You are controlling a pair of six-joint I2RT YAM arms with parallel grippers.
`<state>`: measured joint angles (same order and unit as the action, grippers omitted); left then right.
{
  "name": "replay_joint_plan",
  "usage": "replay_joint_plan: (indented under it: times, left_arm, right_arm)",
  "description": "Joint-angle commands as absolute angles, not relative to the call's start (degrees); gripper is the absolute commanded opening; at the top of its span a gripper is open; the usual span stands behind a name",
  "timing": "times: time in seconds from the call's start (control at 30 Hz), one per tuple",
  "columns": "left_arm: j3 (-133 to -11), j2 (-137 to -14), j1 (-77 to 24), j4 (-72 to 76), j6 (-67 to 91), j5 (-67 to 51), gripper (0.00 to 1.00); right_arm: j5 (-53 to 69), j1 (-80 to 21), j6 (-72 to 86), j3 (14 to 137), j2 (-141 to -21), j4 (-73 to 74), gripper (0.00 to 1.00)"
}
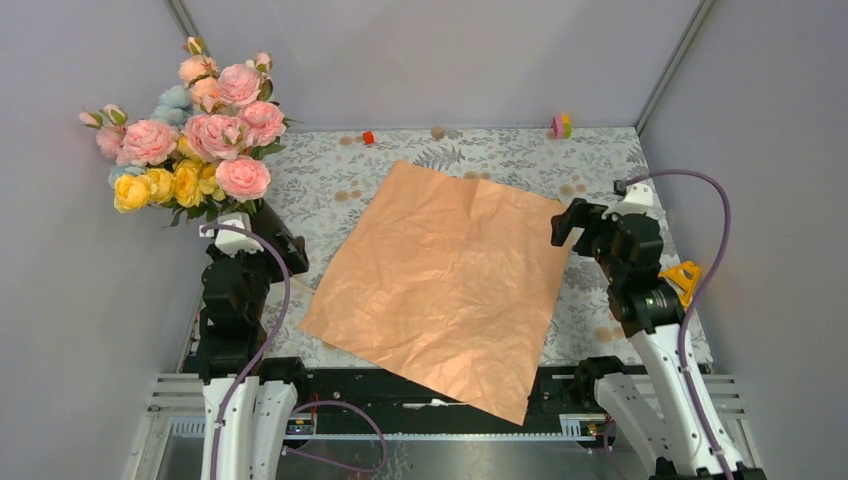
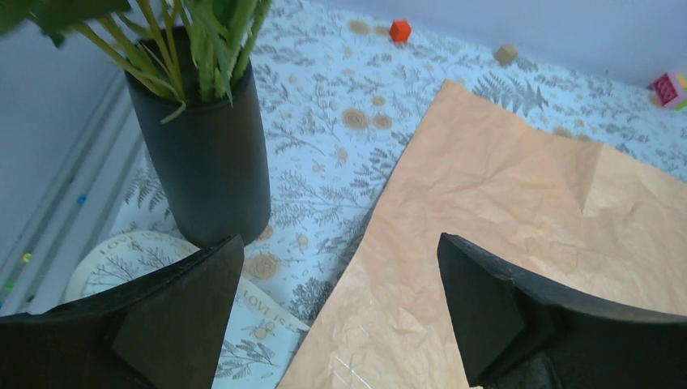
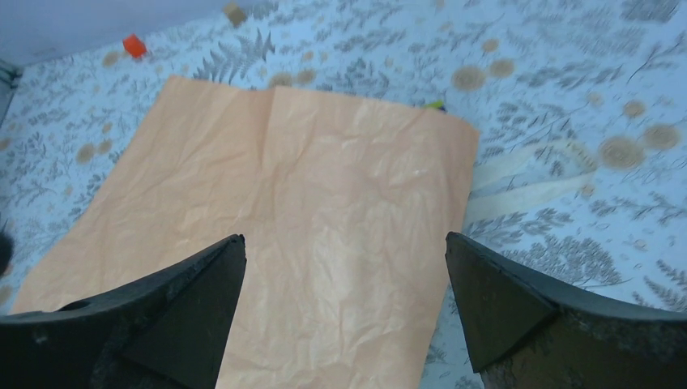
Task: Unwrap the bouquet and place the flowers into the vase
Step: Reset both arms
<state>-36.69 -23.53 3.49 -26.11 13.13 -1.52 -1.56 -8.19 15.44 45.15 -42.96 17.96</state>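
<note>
We held the left gripper [image 2: 339, 241] and right gripper [image 3: 344, 238] spread, empty, and the flowers [image 1: 215, 130] stood in the vase [image 2: 211, 162], upper left.

I count one vase [image 2: 206, 154], one paper sheet [image 1: 450, 280] and three toy blocks: red block [image 1: 368, 137], tan block [image 1: 437, 132], pink-green block [image 1: 561, 126].

Left tool [image 2: 340, 240] and right tool [image 3: 345, 237], jaws spread wide.
</note>
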Motion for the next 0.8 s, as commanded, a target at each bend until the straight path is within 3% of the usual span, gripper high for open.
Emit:
replay_joint_plan:
  times: [0.0, 0.27, 0.77]
  left_arm:
    - [-39.23, -21.29, 3.34, -23.45, 11.45, 1.03, 0.99]
    - [-36.61, -17.75, 3.34, -21.31, 12.66, 2.26, 0.99]
    - [-36.81, -19.15, 3.34, -21.18, 12.66, 0.95, 0.99]
  right_arm:
    - [-7.19, -8.00, 9.74, 40.77, -36.31, 10.92, 1.00]
    - [-7.75, -8.02, 8.97, 31.45, -28.72, 2.40, 1.00]
    - [-6.59, -8.00, 9.32, 31.29, -29.38, 2.20, 0.99]
